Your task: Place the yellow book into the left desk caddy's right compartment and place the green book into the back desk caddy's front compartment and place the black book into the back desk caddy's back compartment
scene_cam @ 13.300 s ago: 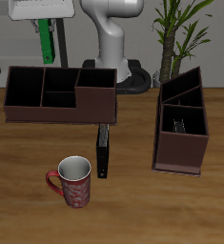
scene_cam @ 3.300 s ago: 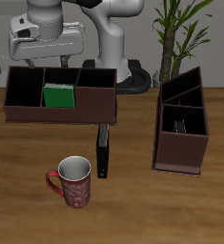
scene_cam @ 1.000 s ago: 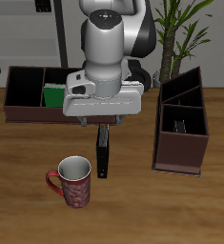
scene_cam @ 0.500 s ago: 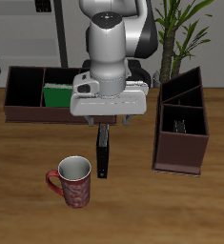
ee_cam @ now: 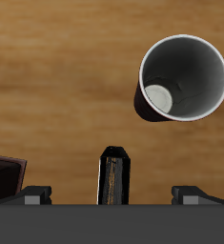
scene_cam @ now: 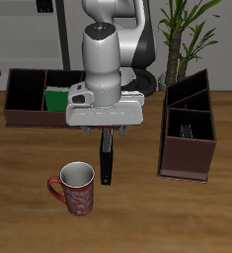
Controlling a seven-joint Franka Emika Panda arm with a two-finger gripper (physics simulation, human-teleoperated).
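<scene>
Lengthwise front-to-back, black book (scene_cam: 107,158) under spread gripper (scene_cam: 106,131).

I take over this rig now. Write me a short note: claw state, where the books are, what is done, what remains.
Claw: open, empty, above the black book.
Black book: on the table before the back desk caddy, beside the red mug.
Green book: in the back desk caddy's front compartment, done.
Yellow book: seemingly in the left desk caddy.
Left: black book into the back compartment.

Green book (scene_cam: 56,98) now in back desk caddy (scene_cam: 29,99); arm (scene_cam: 104,74) moved over black book (scene_cam: 107,158).
</scene>
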